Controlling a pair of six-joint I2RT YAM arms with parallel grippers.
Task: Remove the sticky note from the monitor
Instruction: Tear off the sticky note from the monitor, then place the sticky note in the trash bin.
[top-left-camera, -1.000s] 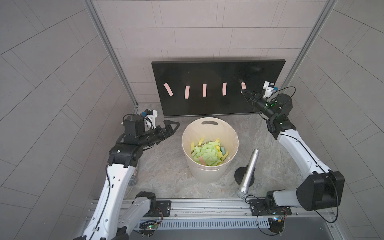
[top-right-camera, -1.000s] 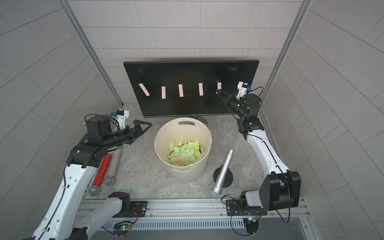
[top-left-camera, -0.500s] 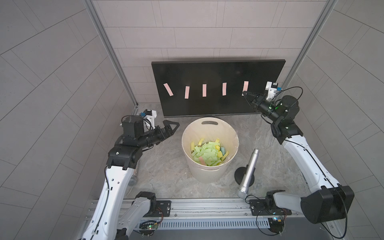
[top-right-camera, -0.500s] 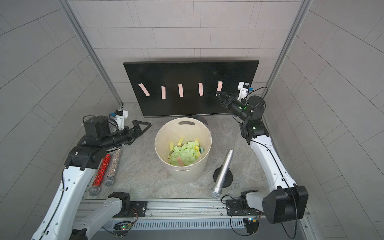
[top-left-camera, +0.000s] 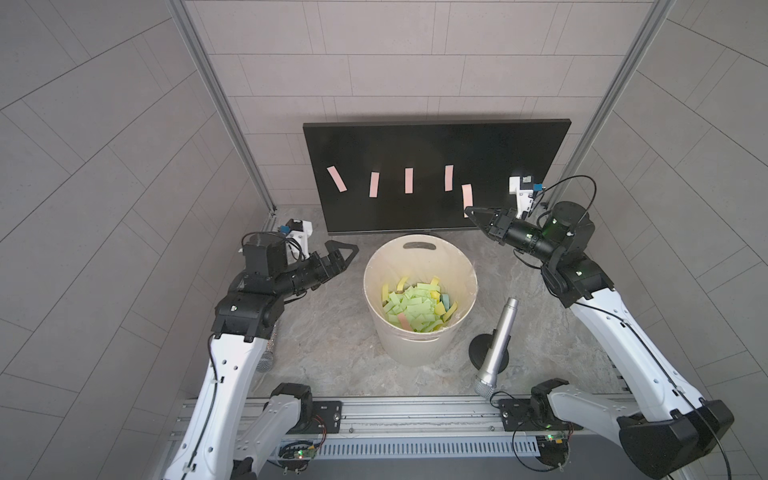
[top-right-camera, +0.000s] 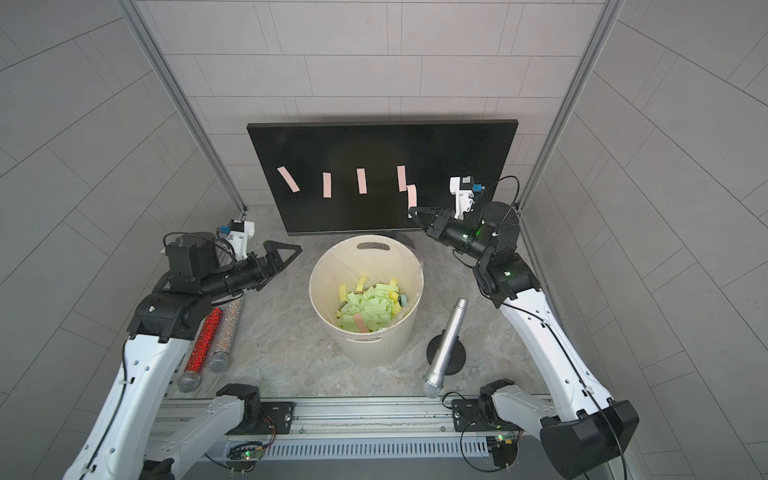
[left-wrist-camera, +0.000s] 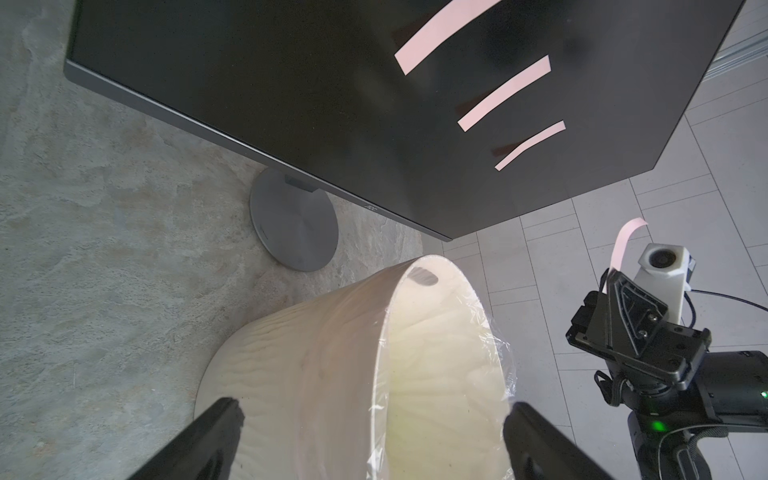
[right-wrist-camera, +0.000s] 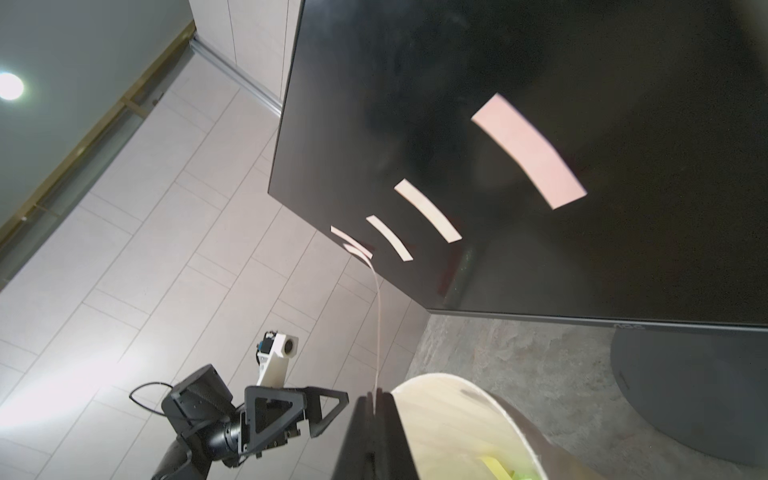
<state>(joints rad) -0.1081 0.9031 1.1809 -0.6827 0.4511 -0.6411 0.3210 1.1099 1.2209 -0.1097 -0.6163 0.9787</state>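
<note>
Curling sticky note (top-left-camera: 467, 196) between right jaws

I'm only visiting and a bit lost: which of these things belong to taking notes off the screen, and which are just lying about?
Belong to the job:
monitor
pink sticky note pinched in the shut right pincer
four pink notes on the screen
cream bucket holding loose notes

Just lying about:
silver microphone on a black base
red glitter microphone
silver glitter microphone

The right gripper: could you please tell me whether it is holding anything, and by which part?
The right gripper is shut on a pink sticky note, pinching its lower end; the rest stands free of the monitor.
</note>
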